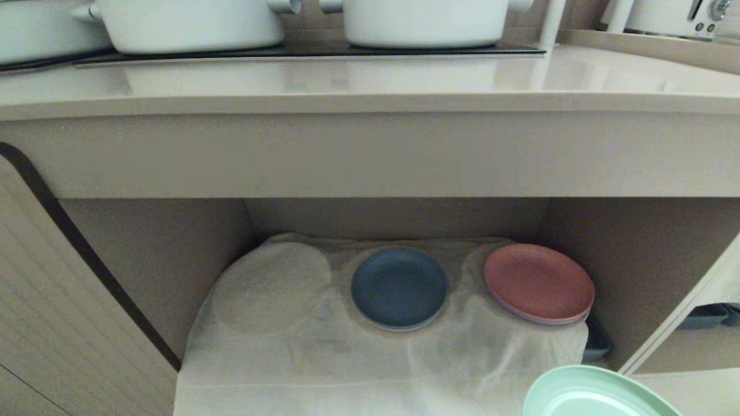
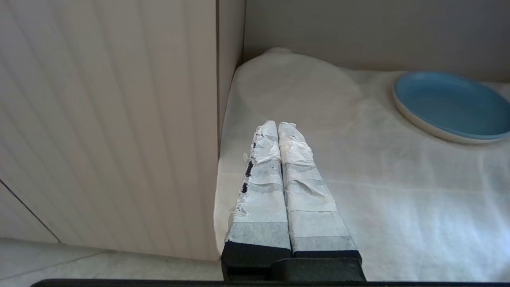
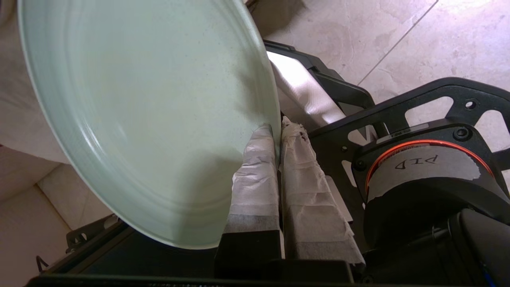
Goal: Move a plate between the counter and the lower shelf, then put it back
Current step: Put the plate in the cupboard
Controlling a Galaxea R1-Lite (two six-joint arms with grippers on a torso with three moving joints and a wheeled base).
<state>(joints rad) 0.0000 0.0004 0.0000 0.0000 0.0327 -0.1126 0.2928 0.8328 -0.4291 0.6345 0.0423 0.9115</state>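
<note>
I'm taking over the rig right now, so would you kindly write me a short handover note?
Right gripper: shut on the rim of the mint plate, held low in front of the lower shelf, at the head view's bottom right.
Left gripper: shut, empty, idle by the shelf's left edge.
Shelf: blue plate in the middle, pink plate on the right, a round dent in the cloth on the left.
Counter: white pots and a toaster, no plate.
Done: mint plate gripped, off both surfaces.
Left: set it down and release. Which leg of the trip this is cannot be told.

Soft daylight glares off the counter [image 1: 370,81]; the lower shelf [image 1: 173,260] sits dim and slightly blurred.
</note>
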